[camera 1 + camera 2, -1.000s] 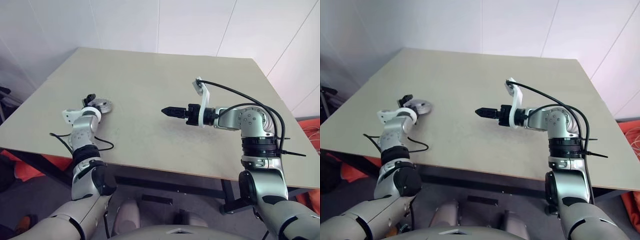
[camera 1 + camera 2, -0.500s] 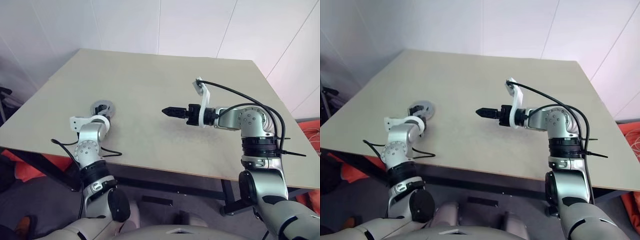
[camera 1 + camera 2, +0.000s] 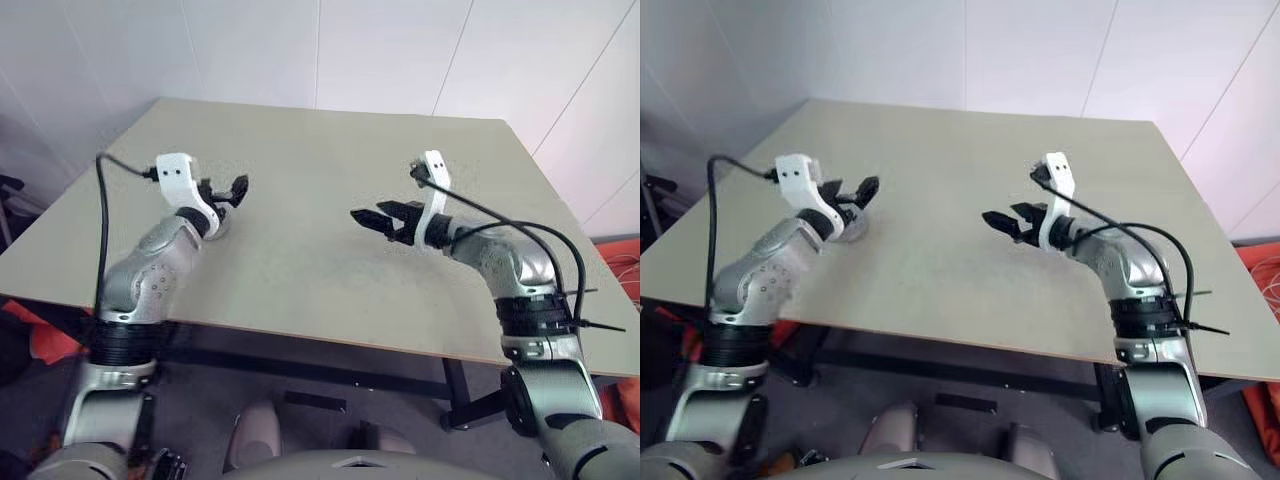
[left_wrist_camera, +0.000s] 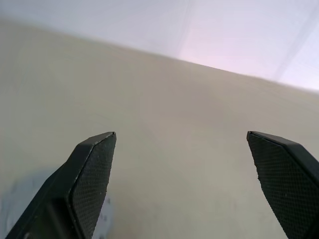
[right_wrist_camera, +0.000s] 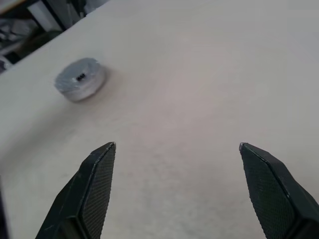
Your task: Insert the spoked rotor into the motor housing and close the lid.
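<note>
Left gripper raised at frame left, fingers spread, grasping nothing. Right gripper at centre right, also spread and empty. Closed motor housing alone on table.

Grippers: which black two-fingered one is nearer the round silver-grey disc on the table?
The left gripper, open beside the round silver-grey disc at the left of the table; the right gripper hangs open mid-table, well apart.
</note>
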Tool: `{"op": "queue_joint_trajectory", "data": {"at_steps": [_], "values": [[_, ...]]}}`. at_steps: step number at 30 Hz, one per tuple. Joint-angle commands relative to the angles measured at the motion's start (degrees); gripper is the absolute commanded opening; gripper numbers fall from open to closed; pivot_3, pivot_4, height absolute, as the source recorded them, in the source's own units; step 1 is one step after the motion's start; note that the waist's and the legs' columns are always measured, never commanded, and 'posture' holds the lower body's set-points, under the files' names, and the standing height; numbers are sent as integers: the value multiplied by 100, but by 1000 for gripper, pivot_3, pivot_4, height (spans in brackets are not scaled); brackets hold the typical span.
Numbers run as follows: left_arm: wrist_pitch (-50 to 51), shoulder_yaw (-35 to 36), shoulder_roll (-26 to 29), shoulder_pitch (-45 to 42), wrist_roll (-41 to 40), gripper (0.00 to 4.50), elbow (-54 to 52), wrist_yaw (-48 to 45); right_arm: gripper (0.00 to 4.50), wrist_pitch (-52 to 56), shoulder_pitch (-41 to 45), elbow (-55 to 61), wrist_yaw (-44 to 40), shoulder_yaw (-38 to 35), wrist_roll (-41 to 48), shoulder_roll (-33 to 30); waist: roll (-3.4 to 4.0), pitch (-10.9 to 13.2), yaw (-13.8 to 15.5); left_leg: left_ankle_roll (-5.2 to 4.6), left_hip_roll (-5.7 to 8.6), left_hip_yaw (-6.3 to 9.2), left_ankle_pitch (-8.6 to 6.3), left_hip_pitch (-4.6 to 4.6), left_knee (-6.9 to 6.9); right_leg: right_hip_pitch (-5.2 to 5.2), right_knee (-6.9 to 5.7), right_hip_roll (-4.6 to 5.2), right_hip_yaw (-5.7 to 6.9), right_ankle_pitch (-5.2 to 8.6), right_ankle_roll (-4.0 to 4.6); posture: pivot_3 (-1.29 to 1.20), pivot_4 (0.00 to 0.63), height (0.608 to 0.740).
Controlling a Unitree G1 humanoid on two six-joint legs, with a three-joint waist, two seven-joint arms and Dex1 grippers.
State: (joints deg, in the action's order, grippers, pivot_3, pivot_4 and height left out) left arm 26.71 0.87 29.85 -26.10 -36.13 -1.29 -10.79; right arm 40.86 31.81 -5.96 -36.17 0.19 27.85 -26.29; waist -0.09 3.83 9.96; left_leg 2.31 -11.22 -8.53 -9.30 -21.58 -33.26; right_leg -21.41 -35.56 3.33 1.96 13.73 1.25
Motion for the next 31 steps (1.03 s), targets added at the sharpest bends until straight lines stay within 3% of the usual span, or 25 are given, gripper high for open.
{"op": "queue_joint_trajectory", "data": {"at_steps": [1, 6, 14, 22, 31], "values": [[-778, 28, 315, 106, 376, 4485, 482, -1529, 4500, -1075, -112, -49, -544, 84, -423, -218, 1, 0, -37, -3, 2, -3, -2, 0, 0, -3, -1, 0, -4, 0, 1, 0, 0, 740], [-1589, 439, 614, 100, 493, 4485, 1556, -3041, 4500, -1818, -213, -558, -1492, 38, -546, -436, 1, 0, -154, -6, 10, -10, -4, 3, -3, -3, -15, 1, -10, -7, 64, 0, 0, 740], [-2974, 730, 576, 47, 853, 4485, 2694, -4397, 4500, -2468, -42, -1478, -2203, 135, -928, -525, 1, 0, -186, -12, 1, -18, -6, 32, -3, 19, -15, 0, -15, -14, 83, 0, 0, 740], [-3075, 864, 342, 309, 862, 4485, 2597, -4618, 4500, -2633, -102, -1544, -2164, 111, -1070, -334, 1, 0, -159, -33, -8, -24, -18, 37, -4, 16, -21, -1, -14, -15, 98, 0, 0, 740], [-3070, 940, 146, 504, 1227, 4485, 2435, -3936, 4500, -2685, -62, -1592, -1966, 56, -1134, -153, 1, 0, -162, -38, -15, -23, -20, 40, -4, 16, -21, -2, -14, -14, 102, 0, 0, 740]]}}
